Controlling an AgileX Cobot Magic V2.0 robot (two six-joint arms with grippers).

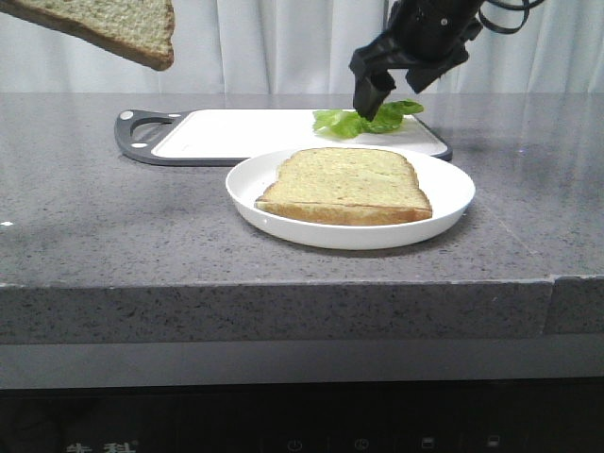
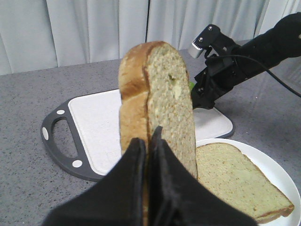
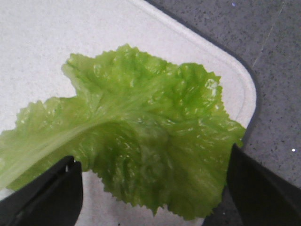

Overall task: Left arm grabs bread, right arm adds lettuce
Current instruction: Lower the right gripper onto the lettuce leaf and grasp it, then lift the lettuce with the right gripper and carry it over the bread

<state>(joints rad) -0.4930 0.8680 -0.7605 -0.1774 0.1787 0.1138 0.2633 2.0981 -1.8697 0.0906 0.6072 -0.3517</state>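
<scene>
Grey speckled tabletop [image 1: 113,236], curtain behind. Left gripper [image 2: 148,141] is clamped on the bread [image 2: 160,103], raised clear above the tabletop. Right gripper [image 3: 150,188], jaws spread, straddles the lettuce [image 3: 141,141] at the cutting board [image 1: 236,132] corner.

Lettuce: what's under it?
The lettuce lies on the white cutting board, near its right corner; one edge overhangs toward the grey counter. The right tool straddles it, open. The board beneath the leaf is covered.
</scene>
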